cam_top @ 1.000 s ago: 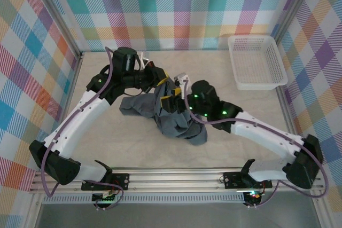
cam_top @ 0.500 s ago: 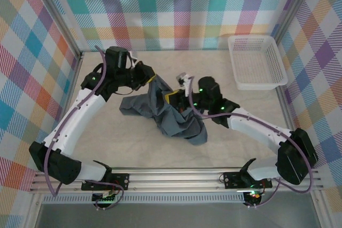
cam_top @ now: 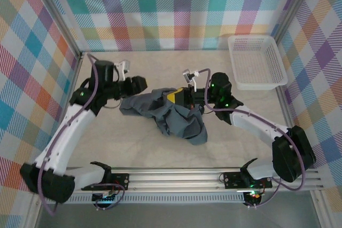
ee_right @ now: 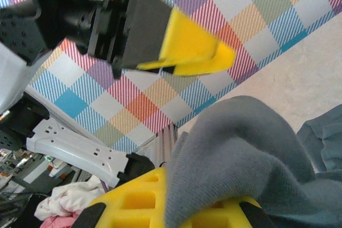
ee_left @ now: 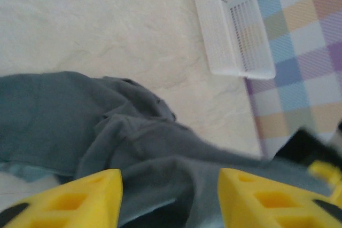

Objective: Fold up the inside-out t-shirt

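Cream table point(cam_top: 133, 142): right gripper point(cam_top: 175, 97) seemingly pinches the crumpled t-shirt point(cam_top: 179, 124).

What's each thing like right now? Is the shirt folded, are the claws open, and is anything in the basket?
t-shirt, not folded, crumpled in a heap.
left gripper, open, just above the cloth.
right gripper, shut on the t-shirt.
white mesh basket, upright and empty.
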`<act>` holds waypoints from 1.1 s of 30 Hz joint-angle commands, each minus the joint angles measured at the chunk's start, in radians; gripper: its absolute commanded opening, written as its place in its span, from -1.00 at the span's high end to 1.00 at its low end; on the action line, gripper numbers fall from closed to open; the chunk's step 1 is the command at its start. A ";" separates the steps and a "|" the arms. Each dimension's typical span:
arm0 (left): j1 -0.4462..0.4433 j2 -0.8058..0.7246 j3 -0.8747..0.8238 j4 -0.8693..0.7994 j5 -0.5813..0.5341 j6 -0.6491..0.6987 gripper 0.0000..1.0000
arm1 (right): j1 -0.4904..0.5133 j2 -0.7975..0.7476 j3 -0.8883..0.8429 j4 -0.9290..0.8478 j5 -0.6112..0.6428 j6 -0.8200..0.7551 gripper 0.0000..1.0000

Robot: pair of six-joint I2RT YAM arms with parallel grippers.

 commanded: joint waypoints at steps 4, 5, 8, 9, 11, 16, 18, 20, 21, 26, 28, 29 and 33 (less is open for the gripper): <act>-0.055 -0.109 -0.221 0.237 0.100 0.021 0.61 | -0.007 0.021 0.071 -0.018 -0.052 0.004 1.00; -0.081 -0.104 -0.244 0.305 0.138 -0.027 0.68 | -0.007 0.023 0.076 -0.032 -0.049 0.001 1.00; -0.161 -0.061 -0.274 0.427 0.196 -0.096 0.81 | -0.007 0.029 0.082 -0.044 -0.046 0.001 1.00; -0.183 -0.040 -0.273 0.431 0.202 -0.103 0.82 | -0.008 0.030 0.083 -0.044 -0.043 0.003 1.00; -0.211 0.003 -0.266 0.406 0.152 -0.118 0.75 | -0.007 0.032 0.084 -0.039 -0.041 0.012 1.00; -0.220 0.003 -0.278 0.427 -0.058 -0.141 0.38 | -0.006 0.029 0.088 -0.030 -0.040 0.031 1.00; -0.220 0.000 -0.284 0.459 -0.093 -0.142 0.20 | -0.006 0.026 0.089 -0.027 -0.039 0.034 1.00; -0.220 0.011 -0.286 0.493 -0.109 -0.149 -0.04 | -0.006 0.024 0.087 -0.021 -0.036 0.036 1.00; -0.219 0.021 -0.286 0.504 -0.115 -0.153 -0.09 | -0.006 0.024 0.088 -0.017 -0.038 0.039 1.00; -0.219 0.059 -0.284 0.542 -0.199 -0.171 -0.24 | -0.004 0.035 0.089 0.024 -0.066 0.081 1.00; -0.218 0.055 -0.286 0.549 -0.244 -0.159 -0.27 | -0.001 0.035 0.087 0.036 -0.079 0.093 1.00; -0.218 0.054 -0.286 0.562 -0.246 -0.147 -0.27 | 0.000 0.033 0.085 0.036 -0.084 0.097 1.00; -0.218 0.052 -0.275 0.583 -0.220 -0.116 0.06 | 0.002 0.028 0.083 0.016 -0.081 0.088 1.00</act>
